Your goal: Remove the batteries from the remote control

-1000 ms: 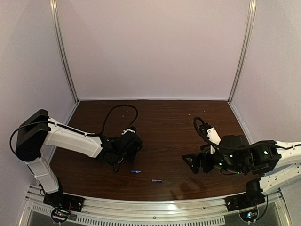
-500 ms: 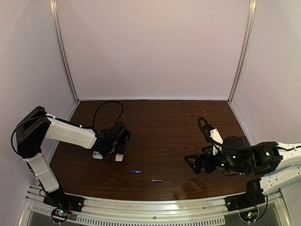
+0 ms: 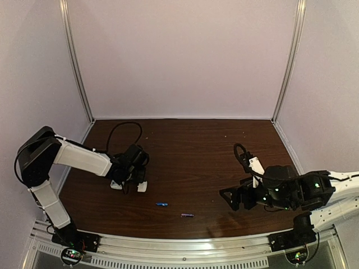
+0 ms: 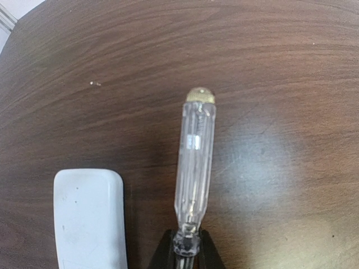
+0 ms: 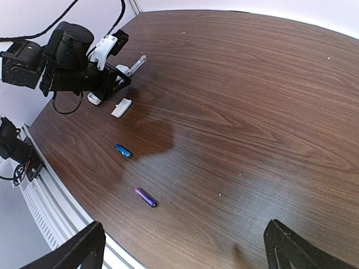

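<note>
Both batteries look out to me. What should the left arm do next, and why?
Probably lower the left gripper and release the clear-handled tool it grips. The blue battery and purple battery already lie loose on the table, so prying looks finished.

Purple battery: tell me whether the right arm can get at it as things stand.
Probably yes. The purple battery lies flat on the table, the open right gripper faces it with nothing between, and the blue battery lies well apart.
</note>
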`<state>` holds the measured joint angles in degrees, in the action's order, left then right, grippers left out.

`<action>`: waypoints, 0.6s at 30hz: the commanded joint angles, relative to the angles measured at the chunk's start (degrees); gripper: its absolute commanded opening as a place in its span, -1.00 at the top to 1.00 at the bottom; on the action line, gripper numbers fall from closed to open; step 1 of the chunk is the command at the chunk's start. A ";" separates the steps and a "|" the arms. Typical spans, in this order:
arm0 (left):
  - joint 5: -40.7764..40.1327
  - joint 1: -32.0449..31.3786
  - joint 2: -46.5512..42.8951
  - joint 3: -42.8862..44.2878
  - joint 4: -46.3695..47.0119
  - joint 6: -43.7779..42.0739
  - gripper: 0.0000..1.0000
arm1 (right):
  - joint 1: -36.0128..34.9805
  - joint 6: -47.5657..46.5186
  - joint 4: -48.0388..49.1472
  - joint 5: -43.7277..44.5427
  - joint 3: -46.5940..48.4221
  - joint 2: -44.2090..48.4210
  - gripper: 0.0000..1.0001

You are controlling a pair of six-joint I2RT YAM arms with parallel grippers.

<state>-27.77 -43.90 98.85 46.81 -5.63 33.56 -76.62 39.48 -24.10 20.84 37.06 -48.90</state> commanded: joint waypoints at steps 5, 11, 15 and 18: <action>-0.18 0.57 1.05 0.13 2.38 -0.23 0.93 | 0.29 1.47 0.44 -1.18 -1.72 1.93 -0.99; -0.44 0.57 2.08 0.71 2.36 -0.26 0.69 | 0.29 1.91 0.14 -1.32 -2.10 2.80 -0.99; -0.37 0.57 2.64 0.72 2.71 -0.22 0.64 | 0.25 2.09 0.06 -1.42 -2.20 3.01 -0.99; -0.22 0.57 3.00 0.74 2.86 -0.17 0.62 | 0.25 2.15 0.03 -1.42 -2.17 3.03 -0.99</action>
<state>-27.88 -43.86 100.64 46.83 -4.99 33.52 -76.62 40.95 -23.79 19.53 35.70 -46.44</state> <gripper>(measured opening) 0.184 0.996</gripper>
